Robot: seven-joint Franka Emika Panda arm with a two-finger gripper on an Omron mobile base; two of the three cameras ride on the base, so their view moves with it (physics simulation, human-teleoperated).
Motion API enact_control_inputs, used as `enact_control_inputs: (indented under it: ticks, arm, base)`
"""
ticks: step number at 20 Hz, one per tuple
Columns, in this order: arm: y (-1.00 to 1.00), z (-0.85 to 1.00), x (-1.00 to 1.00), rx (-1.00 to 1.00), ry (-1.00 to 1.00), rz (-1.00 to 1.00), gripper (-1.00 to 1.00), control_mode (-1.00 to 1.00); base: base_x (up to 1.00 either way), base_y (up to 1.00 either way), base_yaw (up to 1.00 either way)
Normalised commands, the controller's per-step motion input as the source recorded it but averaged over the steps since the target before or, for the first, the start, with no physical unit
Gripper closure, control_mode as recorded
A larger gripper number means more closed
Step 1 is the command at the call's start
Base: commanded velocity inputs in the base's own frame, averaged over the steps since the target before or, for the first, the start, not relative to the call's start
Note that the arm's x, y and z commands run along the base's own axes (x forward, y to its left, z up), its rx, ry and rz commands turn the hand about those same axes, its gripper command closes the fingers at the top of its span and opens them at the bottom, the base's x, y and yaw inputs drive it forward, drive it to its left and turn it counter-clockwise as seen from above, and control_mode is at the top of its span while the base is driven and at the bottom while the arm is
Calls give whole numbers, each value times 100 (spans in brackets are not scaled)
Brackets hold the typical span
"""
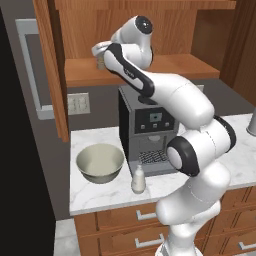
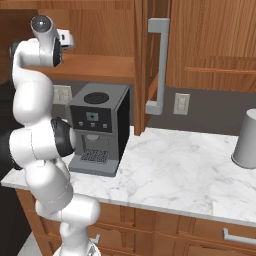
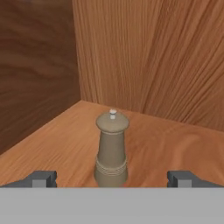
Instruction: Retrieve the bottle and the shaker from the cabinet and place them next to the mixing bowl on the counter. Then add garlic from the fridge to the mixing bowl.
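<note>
Counter (image 1: 100, 200) holds the mixing bowl (image 1: 100, 162) near its left edge, with the bottle (image 1: 138, 179) just right of it, close to the front edge and in front of the coffee machine (image 1: 145, 130). Farther right the marble lies open up to a grey canister (image 2: 246, 140). Above, the arm reaches up and left into the cabinet (image 1: 165, 30). The shaker (image 3: 112, 148) stands upright on the shelf, clear of both walls. The gripper (image 3: 112, 179) is spread wide on either side of it, holding nothing.
</note>
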Motion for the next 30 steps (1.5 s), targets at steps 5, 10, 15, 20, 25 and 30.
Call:
enact_control_inputs:
  ticks: [5,10,15,20,25,30]
  arm:
    - [6,-3,20,0,0,0,-100,-100]
    - [11,-5,21,0,0,0,-100,-100]
    - [12,-6,22,0,0,0,-100,-100]
    - [9,-2,22,0,0,0,-100,-100]
    - [9,0,22,0,0,0,-100,-100]
    - [9,0,19,0,0,0,-100,-100]
  base:
    - [0,0,0]
    - [0,0,0]
    - [0,0,0]
    - [0,0,0]
    - [0,0,0]
    - [0,0,0]
